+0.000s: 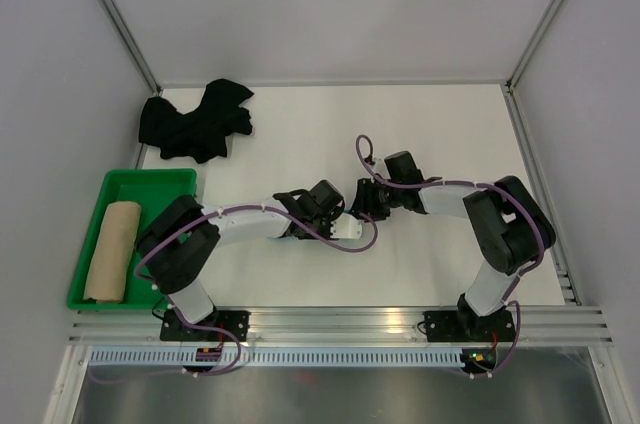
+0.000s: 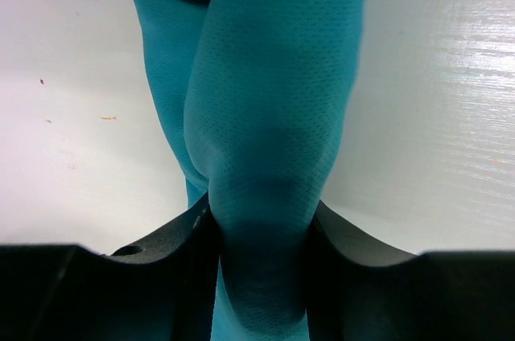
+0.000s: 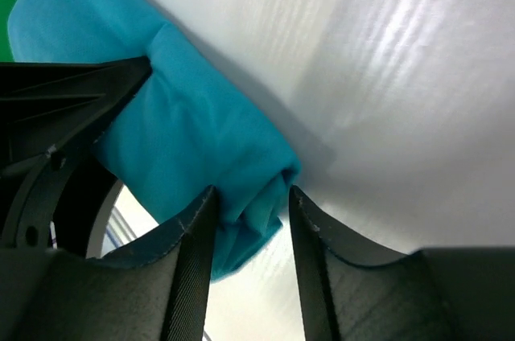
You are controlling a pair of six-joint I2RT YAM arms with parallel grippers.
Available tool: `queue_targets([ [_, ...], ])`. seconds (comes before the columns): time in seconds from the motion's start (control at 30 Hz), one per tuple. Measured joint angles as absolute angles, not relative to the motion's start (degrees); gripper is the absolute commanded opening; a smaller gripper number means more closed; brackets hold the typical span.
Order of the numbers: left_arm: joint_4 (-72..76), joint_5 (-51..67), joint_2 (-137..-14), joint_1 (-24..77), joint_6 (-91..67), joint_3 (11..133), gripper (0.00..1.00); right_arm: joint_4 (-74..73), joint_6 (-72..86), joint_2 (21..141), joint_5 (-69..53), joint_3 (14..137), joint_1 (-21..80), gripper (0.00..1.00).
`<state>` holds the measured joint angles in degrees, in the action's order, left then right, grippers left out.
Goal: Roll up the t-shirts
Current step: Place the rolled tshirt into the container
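looks like the left gripper (image 2: 261, 212) is clamped on the teal t-shirt (image 2: 273, 116), probably to keep the roll tight, while the right gripper (image 3: 252, 196) straddles its end, can't tell if it's actually gripping.

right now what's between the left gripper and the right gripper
The teal t-shirt. The left wrist view shows it pinched in the left gripper; the right wrist view shows its end sitting inside the right gripper.

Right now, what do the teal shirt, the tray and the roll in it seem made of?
Teal t-shirt: thin matte knit, probably sports mesh; tiny regular pinholes show and it bunches softly. Green tray: likely rigid plastic; smooth even colour, moulded rim. Tan roll: apparently soft matte cloth; weave too small to tell.
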<state>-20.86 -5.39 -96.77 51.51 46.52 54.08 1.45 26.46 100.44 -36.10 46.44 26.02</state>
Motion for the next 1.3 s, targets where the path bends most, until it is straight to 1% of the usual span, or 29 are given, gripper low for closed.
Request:
queue_targets([
  [0.13,-20.3,-6.8,-96.7,51.5,45.6,53.8,0.18,-1.8,25.2,97.3,-32.9,46.4,23.6,0.49],
  [0.27,-20.5,-8.7,-96.3,50.7,43.9,53.5,0.15,-3.9,24.3,93.6,-29.6,46.4,20.5,0.49],
  [0.3,-20.8,-9.1,-96.1,50.1,43.3,53.4,0.09,-4.3,24.1,92.8,-29.1,46.4,20.2,0.49],
  [0.37,-21.3,-9.6,-95.8,48.6,42.0,53.4,0.08,-4.9,23.5,91.8,-28.2,46.4,20.1,0.49],
  [0.4,-21.5,-9.9,-95.5,47.5,41.3,53.4,0.03,-5.3,23.2,91.4,-28.0,46.4,20.1,0.49],
  [0.73,-24.4,-12.7,-92.6,39.3,37.3,54.2,0.02,-7.0,22.1,91.2,-27.0,46.4,20.1,0.49],
  [1.07,-25.3,-14.5,-85.2,32.0,37.1,60.6,0.02,-7.3,21.5,90.8,-27.0,46.0,20.1,0.49],
  [1.17,-25.5,-15.1,-84.3,27.9,37.3,62.3,0.02,-7.4,21.2,90.5,-26.9,45.4,20.0,0.49],
  [1.3,-27.0,-17.1,-82.2,19.5,38.0,63.1,0.02,-7.5,20.9,89.8,-26.9,44.9,19.8,0.49],
])
